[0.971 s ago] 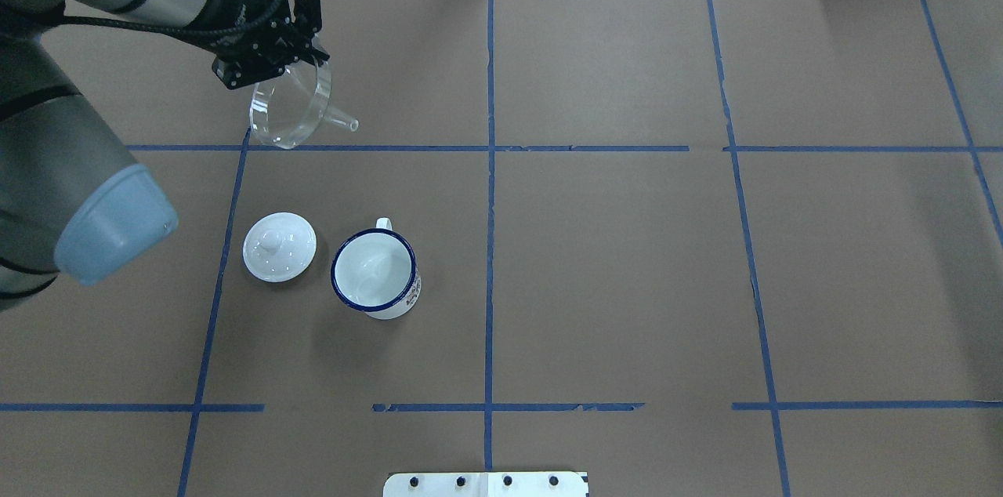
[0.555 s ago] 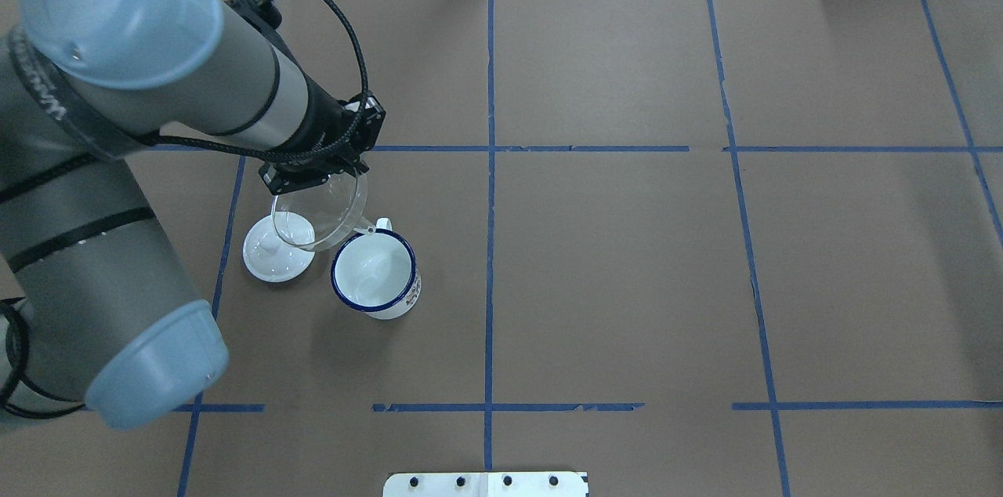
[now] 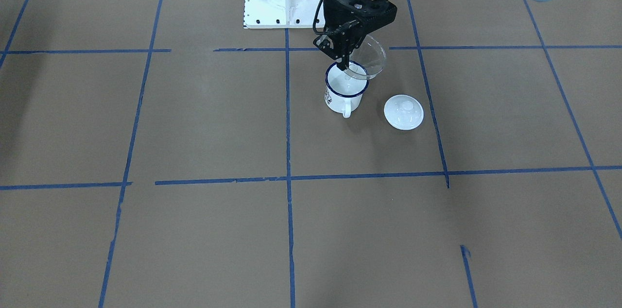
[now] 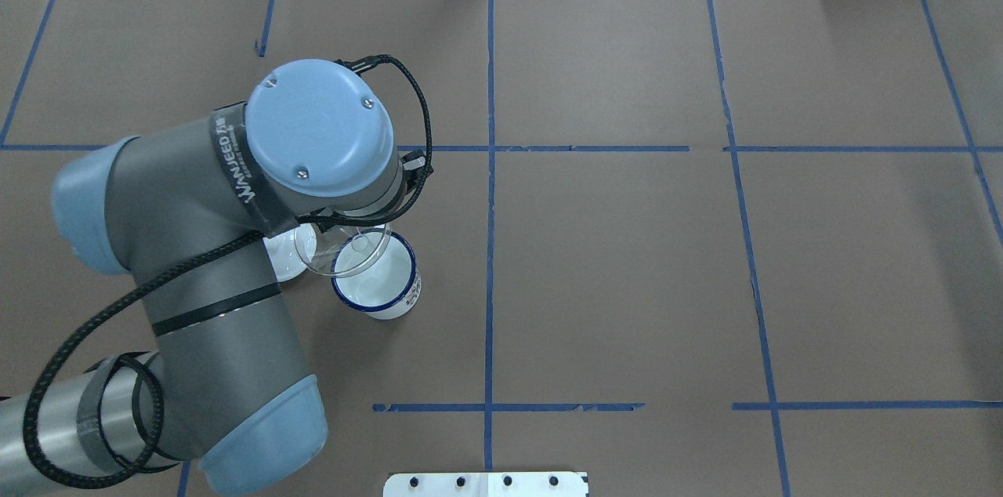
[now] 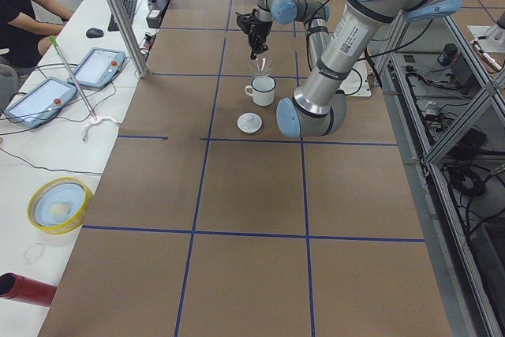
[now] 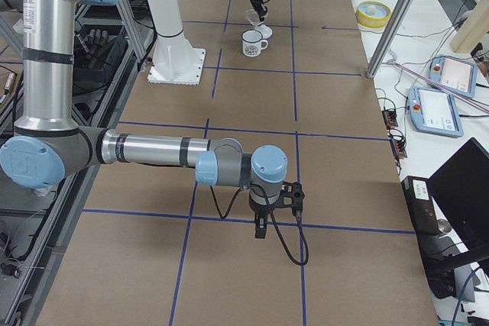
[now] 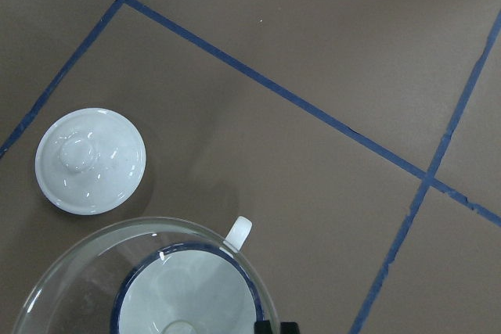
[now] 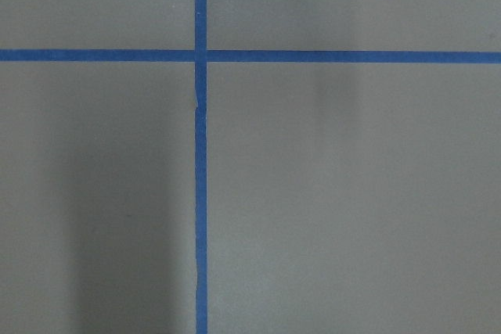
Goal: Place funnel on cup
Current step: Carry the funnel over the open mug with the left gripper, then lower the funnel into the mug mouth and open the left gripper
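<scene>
On the front camera my left hand [image 3: 344, 62] grips the funnel [image 3: 371, 58] by its rim; the funnel hangs tilted just below it, stem over the mouth of the cup [image 3: 346, 90], with the lid [image 3: 403, 112] nearby on the worktop [image 3: 194, 118]. Overhead, the arm hides the hand, but the funnel overlaps the cup's rim on the lid side. On the right-end camera the right hand [image 6: 260, 228] hangs over the worktop, well apart; open or closed, I cannot tell.
</scene>
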Tool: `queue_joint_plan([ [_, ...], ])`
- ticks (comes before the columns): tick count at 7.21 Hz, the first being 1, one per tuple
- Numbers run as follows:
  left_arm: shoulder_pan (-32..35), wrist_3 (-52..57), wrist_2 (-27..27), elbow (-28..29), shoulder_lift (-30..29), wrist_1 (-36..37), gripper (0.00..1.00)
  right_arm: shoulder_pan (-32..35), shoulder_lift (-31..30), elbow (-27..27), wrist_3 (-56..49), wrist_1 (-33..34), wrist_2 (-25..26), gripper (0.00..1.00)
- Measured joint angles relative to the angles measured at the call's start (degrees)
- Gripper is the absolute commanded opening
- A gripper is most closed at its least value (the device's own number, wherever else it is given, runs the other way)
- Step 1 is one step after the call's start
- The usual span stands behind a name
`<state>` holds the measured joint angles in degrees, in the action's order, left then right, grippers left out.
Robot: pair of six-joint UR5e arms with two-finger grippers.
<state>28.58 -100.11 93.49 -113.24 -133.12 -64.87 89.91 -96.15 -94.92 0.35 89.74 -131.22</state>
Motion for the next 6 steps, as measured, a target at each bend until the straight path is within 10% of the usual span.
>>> queue_joint_plan([
  [3, -2.6, 1.2, -2.3, 3.1, -0.2, -0.6, 0.0, 0.0, 0.0, 0.0, 0.0, 0.0, 0.0, 1.0],
  [4, -3.2, 1.5, -2.3, 3.0, -0.2, -0.6, 0.61, 0.0, 0.0, 0.0, 0.0, 0.0, 0.0, 1.0],
  [5, -3.7, 1.7, -2.2, 3.1, -0.2, -0.7, 1.0, 0.0, 0.0, 0.0, 0.0, 0.0, 0.0, 1.0],
  [6, -4.5, 1.7, -2.5, 3.5, 0.0, -0.7, 1.0, 0.0, 0.0, 0.0, 0.0, 0.0, 0.0, 1.0],
])
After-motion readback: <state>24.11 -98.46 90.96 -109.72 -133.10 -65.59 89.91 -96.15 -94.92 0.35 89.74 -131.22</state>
